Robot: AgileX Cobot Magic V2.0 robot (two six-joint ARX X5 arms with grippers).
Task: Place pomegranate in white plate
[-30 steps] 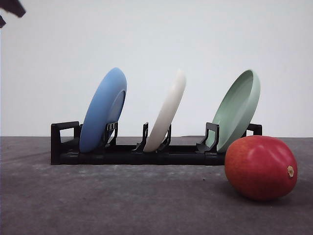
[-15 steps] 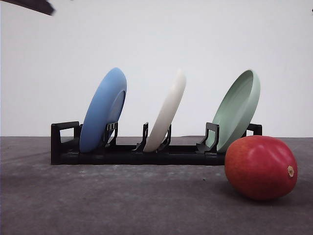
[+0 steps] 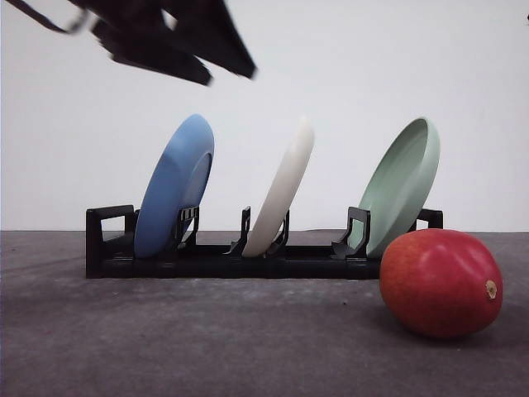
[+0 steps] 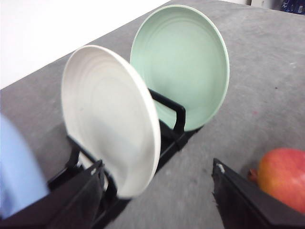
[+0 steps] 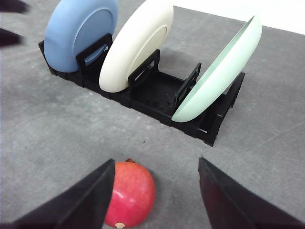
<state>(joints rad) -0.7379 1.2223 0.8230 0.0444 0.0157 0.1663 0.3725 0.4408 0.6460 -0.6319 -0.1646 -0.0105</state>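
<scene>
A dark grey surface (image 3: 207, 347) meets a plain white wall (image 3: 364, 74). The pomegranate (image 3: 440, 283) lies at lower right, just beside a black rack (image 3: 231, 260) holding the blue plate (image 3: 173, 186), white plate (image 3: 283, 188) and pale green plate (image 3: 402, 184) on edge. The left gripper (image 4: 157, 200) and right gripper (image 5: 155, 200) both have fingers spread apart, holding nothing.

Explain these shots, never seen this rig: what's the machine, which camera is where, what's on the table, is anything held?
It is a two-armed tabletop robot. One camera looks forward over the table; the other two ride on the wrists. On the grey table a black slotted rack holds three plates on edge: a matte blue round plate, a cream-white round plate and a pale green round plate. A glossy red pomegranate lies in front. The left fingers and the right fingers are open and hold nothing.
</scene>
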